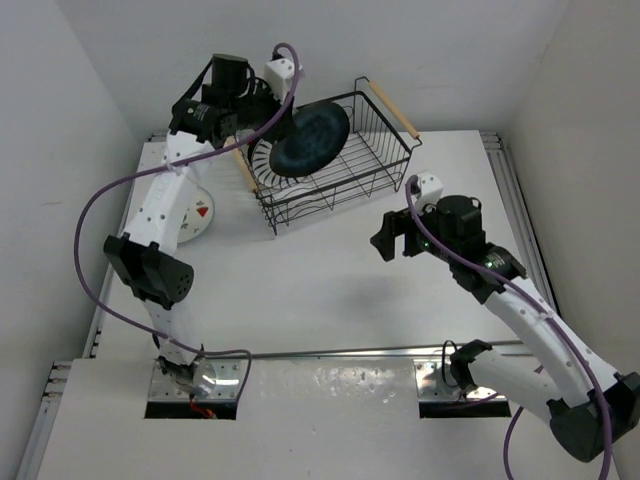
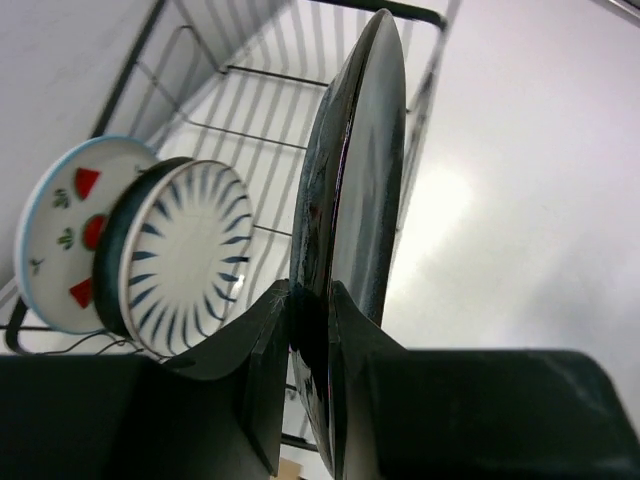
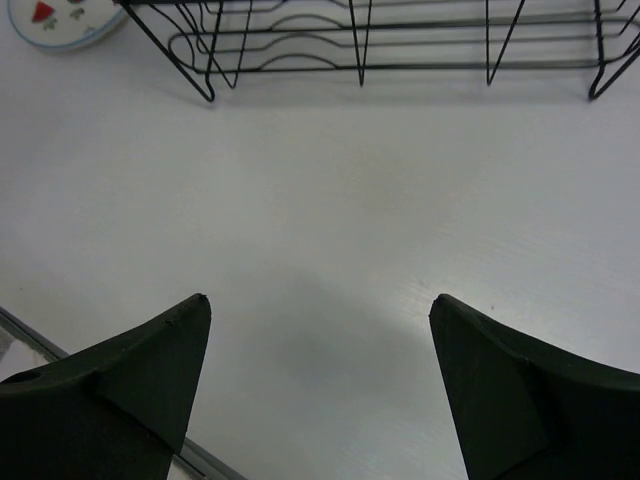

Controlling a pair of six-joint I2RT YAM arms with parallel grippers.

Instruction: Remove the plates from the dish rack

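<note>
Top view: the left gripper [image 1: 268, 128] is mostly hidden behind its wrist at the left end of the dish rack [image 1: 385, 165]; the dark blue plate [image 1: 310, 140] tilts above the wires; the fruit plate [image 1: 203, 212] lies on the table [image 1: 330, 290], partly covered by the arm.

Left wrist: the jaws are clamped on the dark blue plate's [image 2: 350, 220] rim; a striped plate [image 2: 190, 255] stands in the rack beyond.

Right wrist: the right gripper's [image 3: 320, 310] jaws stand wide apart over the table, holding nothing; the rack [image 3: 400, 40] is cut off at the top.

A glossy dark blue plate [image 1: 310, 138] is up above the black wire rack [image 1: 340, 185], tilted. A striped plate [image 2: 185, 255] stands at the rack's left end. A white fruit plate [image 1: 202, 212] lies flat on the table [image 1: 330, 290], left of the rack.
</note>
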